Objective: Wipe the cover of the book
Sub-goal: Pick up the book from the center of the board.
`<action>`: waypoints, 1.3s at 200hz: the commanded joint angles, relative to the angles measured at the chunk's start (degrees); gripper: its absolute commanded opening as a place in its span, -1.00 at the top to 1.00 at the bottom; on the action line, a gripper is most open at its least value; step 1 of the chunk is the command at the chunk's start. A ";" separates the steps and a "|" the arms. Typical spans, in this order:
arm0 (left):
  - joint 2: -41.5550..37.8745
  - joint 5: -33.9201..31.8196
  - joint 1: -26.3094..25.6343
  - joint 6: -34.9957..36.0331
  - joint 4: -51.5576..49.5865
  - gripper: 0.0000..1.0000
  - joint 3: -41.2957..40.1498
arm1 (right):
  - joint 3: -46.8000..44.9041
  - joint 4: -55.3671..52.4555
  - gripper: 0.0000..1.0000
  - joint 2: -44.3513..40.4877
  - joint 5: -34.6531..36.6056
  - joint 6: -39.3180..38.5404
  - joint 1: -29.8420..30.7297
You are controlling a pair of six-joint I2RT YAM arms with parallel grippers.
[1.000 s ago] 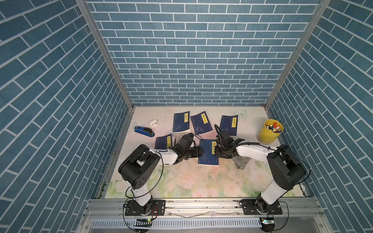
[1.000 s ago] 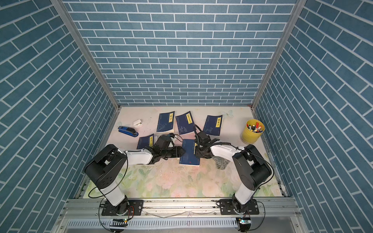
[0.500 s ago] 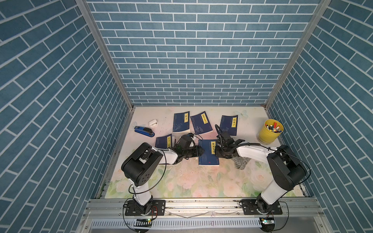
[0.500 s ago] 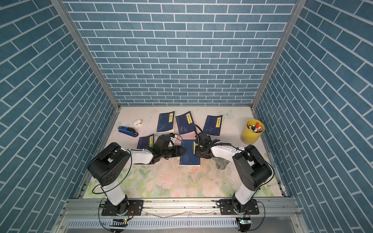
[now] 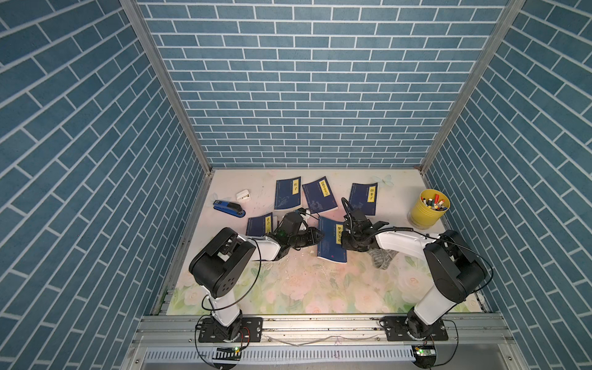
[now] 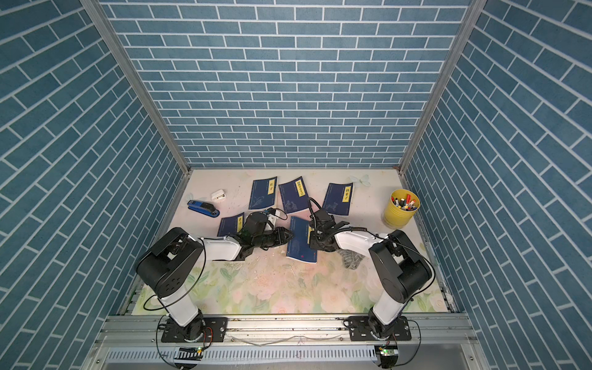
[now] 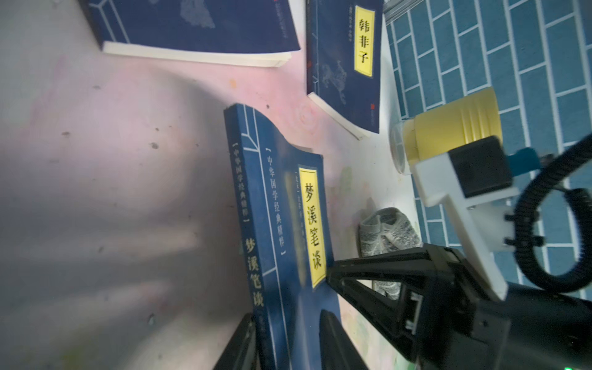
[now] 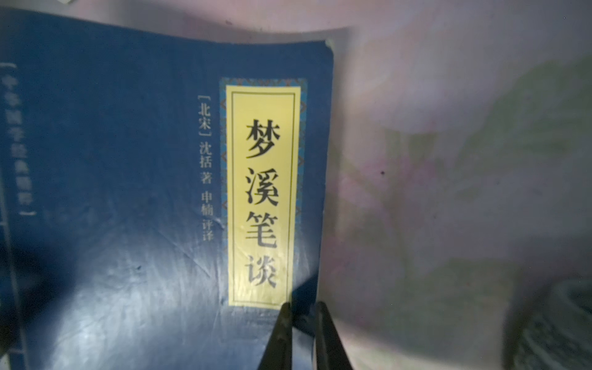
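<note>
Setting: blue brick walls around a floral table (image 5: 320, 288).
Book: the book (image 5: 331, 238) is mid-table between both grippers, its spine side lifted, four others behind it.
Left gripper: left gripper (image 7: 285, 339) straddles the spine edge, narrowed; a firm hold cannot be told.
Right gripper: right gripper (image 8: 302, 323) is pinched on the book's open edge by the yellow label.
Cloth: grey cloth (image 5: 382, 258) lies untouched beside the right arm.
Advice: probably pin the spine, free one gripper, fetch the cloth.
Axis: long axis runs front to back, slightly tilted, title end toward the back wall.
</note>
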 commanded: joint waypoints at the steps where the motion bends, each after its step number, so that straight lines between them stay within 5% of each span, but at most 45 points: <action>1: -1.35 4.67 -1.18 -0.74 4.71 0.28 -0.27 | -3.04 -0.16 0.72 4.65 -2.09 1.60 1.04; 50: -0.89 3.86 -1.00 -0.31 2.97 0.51 0.12 | -2.86 -0.22 0.72 4.13 -2.09 1.52 1.07; 87: -1.63 1.89 -0.99 2.61 -2.79 0.90 1.17 | -2.78 -0.67 0.70 2.67 -1.94 0.98 1.08; 123: -7.54 -2.03 0.43 10.21 -16.31 1.00 2.53 | -0.27 -3.98 0.38 -0.75 0.06 -2.52 0.97; 192: -24.62 0.88 13.25 23.69 -42.86 1.00 6.48 | 6.27 -9.31 -0.09 -6.85 1.61 -9.34 -0.44; 260: -30.20 4.48 28.14 33.59 -63.15 1.00 15.99 | 8.40 -8.36 -0.18 -3.24 -2.06 -11.05 -1.22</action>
